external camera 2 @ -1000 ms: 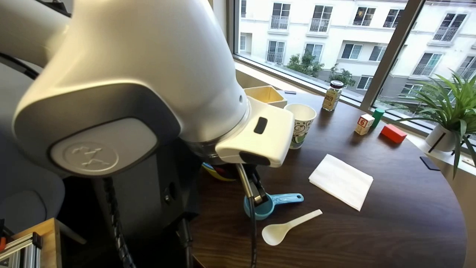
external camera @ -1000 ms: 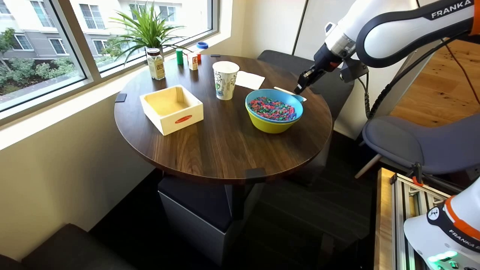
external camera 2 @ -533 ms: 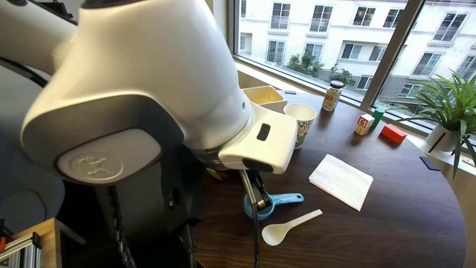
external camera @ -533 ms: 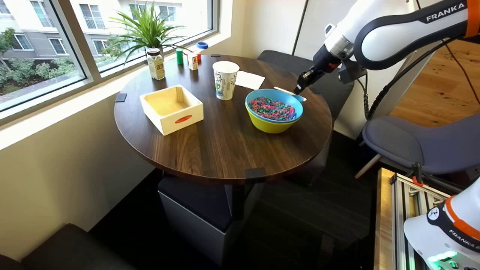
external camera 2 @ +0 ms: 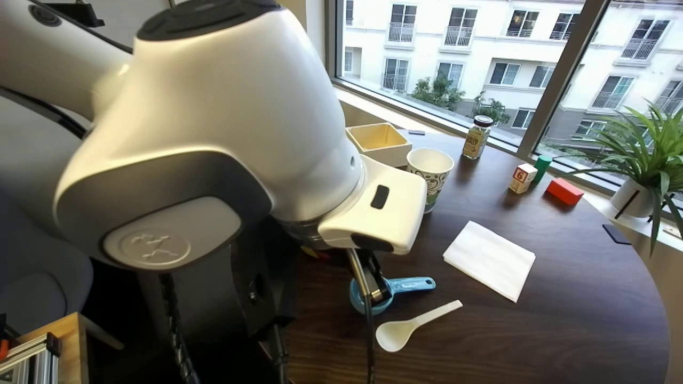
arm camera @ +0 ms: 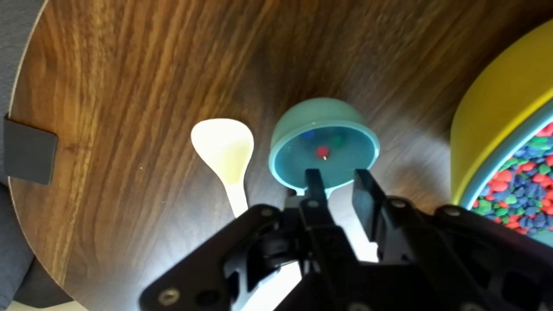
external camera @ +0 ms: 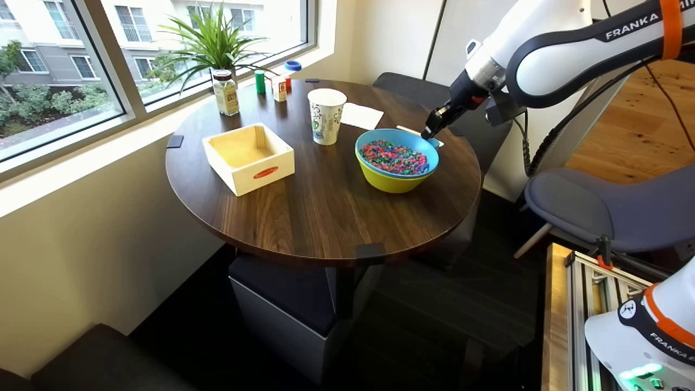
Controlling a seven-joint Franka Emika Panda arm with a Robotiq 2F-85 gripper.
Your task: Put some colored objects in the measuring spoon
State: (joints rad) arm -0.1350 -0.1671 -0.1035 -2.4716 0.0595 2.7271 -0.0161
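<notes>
The colored objects [arm camera: 522, 190] are a heap of tiny red, blue and green pieces in a blue bowl [external camera: 404, 136] nested in a yellow-green bowl [external camera: 393, 183]. The measuring spoon [arm camera: 317, 113] is a blue round scoop with a flat handle [external camera 2: 413, 284], lying on the table beside the bowls. A few pieces, red, green and blue, lie inside its cup. My gripper [arm camera: 337, 172] is partly open with nothing between the fingers. In the wrist view its fingertips appear over the scoop's rim on the handle side; the handle is mostly hidden there. In both exterior views the gripper [external camera: 427, 133] points down at the scoop.
A white spoon [external camera 2: 395, 335] lies beside the scoop. A folded napkin [external camera 2: 490, 261], paper cup [external camera: 327, 117], wooden box [external camera: 263, 172], salt jar [external camera: 226, 98], lettered block [external camera 2: 522, 178], and red [external camera 2: 564, 191] and green [external camera 2: 541, 168] blocks stand on the round table.
The arm has shifted slightly, bringing the gripper a little lower and nearer the bowls in an exterior view. The scoop, bowls and other objects have not moved.
</notes>
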